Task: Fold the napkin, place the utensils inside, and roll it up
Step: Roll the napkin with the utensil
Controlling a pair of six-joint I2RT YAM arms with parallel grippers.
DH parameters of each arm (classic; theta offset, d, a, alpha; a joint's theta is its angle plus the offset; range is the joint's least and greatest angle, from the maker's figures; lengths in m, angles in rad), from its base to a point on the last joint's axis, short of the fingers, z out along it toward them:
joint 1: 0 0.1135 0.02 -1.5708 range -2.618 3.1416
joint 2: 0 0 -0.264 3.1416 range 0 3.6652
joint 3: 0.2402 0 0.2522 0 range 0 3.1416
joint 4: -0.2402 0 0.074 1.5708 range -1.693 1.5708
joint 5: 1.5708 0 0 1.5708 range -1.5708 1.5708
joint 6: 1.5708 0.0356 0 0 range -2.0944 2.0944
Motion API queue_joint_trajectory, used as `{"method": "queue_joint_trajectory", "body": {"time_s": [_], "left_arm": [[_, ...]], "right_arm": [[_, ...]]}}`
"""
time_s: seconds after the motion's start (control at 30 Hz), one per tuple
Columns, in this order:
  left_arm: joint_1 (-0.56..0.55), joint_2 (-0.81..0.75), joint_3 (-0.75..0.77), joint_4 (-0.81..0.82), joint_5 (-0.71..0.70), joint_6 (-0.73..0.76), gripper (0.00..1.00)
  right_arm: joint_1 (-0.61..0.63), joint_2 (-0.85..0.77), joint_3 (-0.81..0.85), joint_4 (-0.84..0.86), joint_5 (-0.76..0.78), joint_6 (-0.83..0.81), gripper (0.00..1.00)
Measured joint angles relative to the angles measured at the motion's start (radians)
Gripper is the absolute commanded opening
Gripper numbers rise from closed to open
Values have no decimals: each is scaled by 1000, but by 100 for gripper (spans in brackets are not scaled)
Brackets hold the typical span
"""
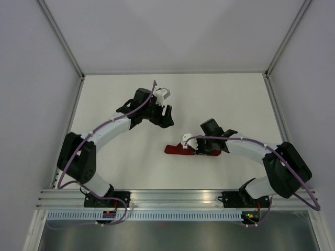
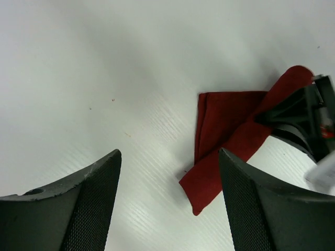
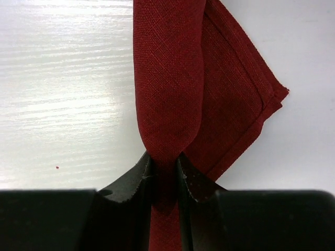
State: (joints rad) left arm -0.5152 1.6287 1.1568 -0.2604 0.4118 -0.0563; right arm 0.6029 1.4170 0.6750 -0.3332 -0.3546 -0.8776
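The dark red napkin (image 1: 177, 150) lies bunched into a narrow strip on the white table, mid-right. My right gripper (image 1: 194, 149) is shut on it; in the right wrist view a rolled part of the cloth (image 3: 168, 78) is pinched between the jaws, with a flat hemmed corner (image 3: 246, 99) lying beside it. My left gripper (image 1: 166, 118) is open and empty, above the table up and to the left of the napkin. In the left wrist view the napkin (image 2: 230, 136) lies ahead, right of the gap between the fingers. No utensils are in view.
The table is a white board (image 1: 115, 94) framed by metal rails, with white walls on three sides. The right gripper's black fingers (image 2: 303, 112) show at the right edge of the left wrist view.
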Motion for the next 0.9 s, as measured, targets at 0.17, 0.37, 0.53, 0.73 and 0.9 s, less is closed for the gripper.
{"method": "queue_joint_trajectory", "body": {"time_s": [0.17, 0.37, 0.53, 0.73, 0.9], "left_arm": [[-34, -202, -202, 153, -85, -18, 75], [-196, -286, -402, 294, -256, -4, 77], [-415, -288, -516, 431, -415, 72, 82], [-553, -193, -523, 559, -535, 216, 84], [-645, -17, -451, 609, -602, 365, 86]], "right_arm": [[-75, 162, 178, -193, -124, -54, 13], [-156, 366, 394, -443, -257, -126, 13], [-204, 513, 542, -615, -342, -160, 13], [-231, 619, 637, -737, -403, -167, 14], [-231, 659, 657, -790, -438, -164, 14]]}}
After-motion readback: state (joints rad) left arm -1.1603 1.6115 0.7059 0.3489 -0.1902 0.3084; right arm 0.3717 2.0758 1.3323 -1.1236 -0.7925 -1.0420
